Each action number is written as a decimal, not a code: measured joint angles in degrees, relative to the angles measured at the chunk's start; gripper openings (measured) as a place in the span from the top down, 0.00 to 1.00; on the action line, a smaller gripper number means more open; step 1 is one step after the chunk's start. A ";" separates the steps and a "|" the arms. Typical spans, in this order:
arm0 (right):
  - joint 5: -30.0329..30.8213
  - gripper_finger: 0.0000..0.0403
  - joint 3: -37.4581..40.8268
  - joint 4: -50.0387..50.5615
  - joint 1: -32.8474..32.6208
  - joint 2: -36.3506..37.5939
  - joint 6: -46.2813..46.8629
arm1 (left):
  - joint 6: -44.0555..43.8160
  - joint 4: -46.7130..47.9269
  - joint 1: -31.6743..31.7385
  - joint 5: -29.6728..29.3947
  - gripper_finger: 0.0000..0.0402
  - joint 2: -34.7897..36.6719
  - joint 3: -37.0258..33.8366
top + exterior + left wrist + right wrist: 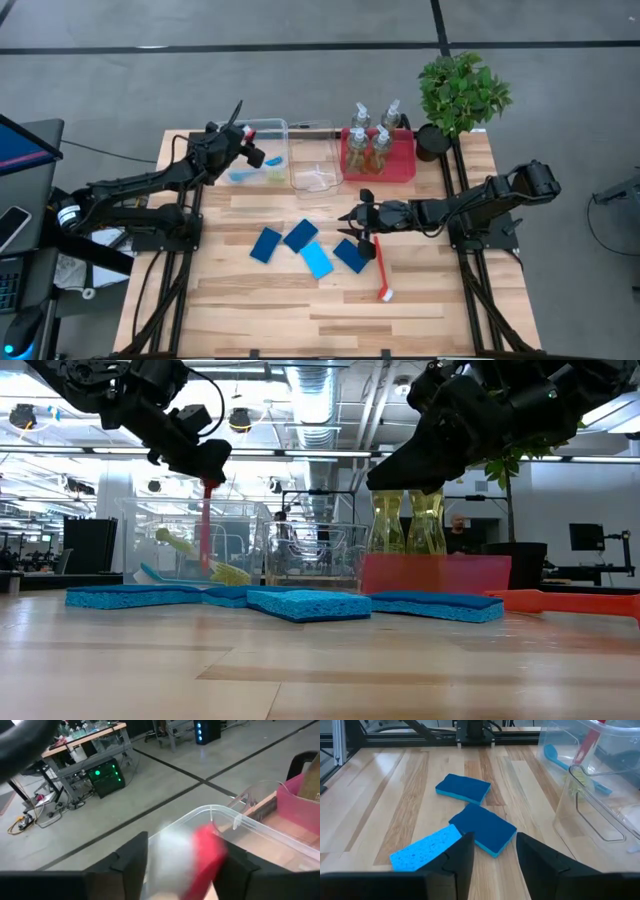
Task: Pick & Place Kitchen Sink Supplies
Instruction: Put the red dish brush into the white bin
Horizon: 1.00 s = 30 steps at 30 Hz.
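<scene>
Left gripper (254,152), jaws parting, drops slim red brush (205,525) into clear plastic bin (270,128); right gripper (352,222) hovers open-jawed above flat blue sponges (302,236), next descend and pinch one.

Sponges (308,249) before bins (318,170), tray (400,170) rightmost

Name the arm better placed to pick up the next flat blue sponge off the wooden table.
Right. The right gripper hovers open directly over the flat blue sponges, one lying between its fingers in the wrist view. The left gripper is over the clear plastic bin, a red brush beneath it.
</scene>
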State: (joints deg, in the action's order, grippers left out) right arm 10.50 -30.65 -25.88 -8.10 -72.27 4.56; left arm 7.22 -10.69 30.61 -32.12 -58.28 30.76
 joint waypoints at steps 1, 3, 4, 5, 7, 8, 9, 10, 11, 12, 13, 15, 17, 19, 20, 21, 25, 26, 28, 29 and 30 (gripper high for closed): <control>0.00 0.65 0.00 0.02 0.00 0.00 0.00 | -0.01 -0.01 0.00 -0.01 0.52 0.00 0.00; 0.00 0.64 0.00 0.11 0.00 0.00 0.00 | -0.30 -0.01 0.00 -0.01 0.48 0.00 0.00; 0.00 0.64 0.00 0.21 0.00 0.00 0.00 | -0.65 -0.01 0.00 -0.02 0.46 0.00 0.00; 0.00 0.64 0.00 0.21 0.00 0.00 0.00 | -1.34 -0.01 0.00 -0.21 0.45 0.00 0.00; -0.01 0.63 0.00 0.21 0.00 0.00 0.00 | -2.11 0.04 -0.02 -1.14 0.42 0.00 0.00; -0.02 0.63 0.00 0.21 0.00 0.00 0.00 | -2.19 0.06 -0.02 -1.28 0.41 0.00 0.00; -0.02 0.63 0.00 0.21 0.00 0.00 0.00 | -2.32 0.14 -0.02 -1.33 0.41 0.00 0.00; -0.06 0.63 0.00 0.21 0.00 0.00 0.01 | -2.89 0.19 -0.02 -1.32 0.40 0.00 0.00; -0.14 0.63 0.00 0.21 0.00 0.00 0.00 | -3.45 0.19 -0.02 -1.31 0.40 0.00 0.00; -0.15 0.63 0.00 0.26 0.00 0.00 0.01 | -4.08 0.19 -0.02 -1.31 0.40 0.00 0.00; -0.16 0.63 0.00 0.43 0.00 0.00 0.01 | -4.64 0.21 -0.04 -1.31 0.40 0.00 0.00; -0.18 0.64 0.00 1.21 0.00 0.00 0.02 | -5.41 0.39 -0.57 -1.33 0.39 0.00 0.00; -1.06 0.65 0.00 3.06 -0.13 0.00 0.02 | -6.01 0.41 -1.57 -1.15 0.40 0.00 0.00; -3.64 0.65 0.00 5.17 -0.13 0.00 1.10 | -6.01 0.43 -2.95 0.92 0.40 0.00 0.00; -4.96 0.65 0.00 6.25 -0.13 0.00 2.33 | -6.03 0.43 -3.78 2.06 0.40 0.00 0.00; -6.28 0.66 0.00 7.42 -0.13 0.00 3.76 | -6.03 0.43 -4.68 3.48 0.40 0.00 0.00; -10.93 0.66 0.00 12.30 -0.07 0.00 7.79 | -6.05 0.45 -9.22 7.86 0.40 0.00 0.00; -11.82 0.66 0.00 13.30 -0.07 0.00 8.67 | -6.12 0.45 -10.48 8.83 0.40 0.00 0.00; -13.18 0.66 0.00 15.30 -0.07 0.00 10.56 | -6.27 0.45 -13.15 11.04 0.40 0.00 -0.02; -14.15 0.66 0.00 16.22 -0.07 0.00 11.39 | -6.30 0.45 -14.59 12.29 0.40 0.00 -0.02; -15.23 0.66 0.00 17.29 -0.07 0.00 12.27 | -6.54 0.45 -15.99 13.59 0.40 0.00 -0.02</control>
State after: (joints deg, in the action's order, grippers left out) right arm -4.73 -30.65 -8.60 -8.16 -72.27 16.83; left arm 0.69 -10.24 14.62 -18.53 -58.28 30.74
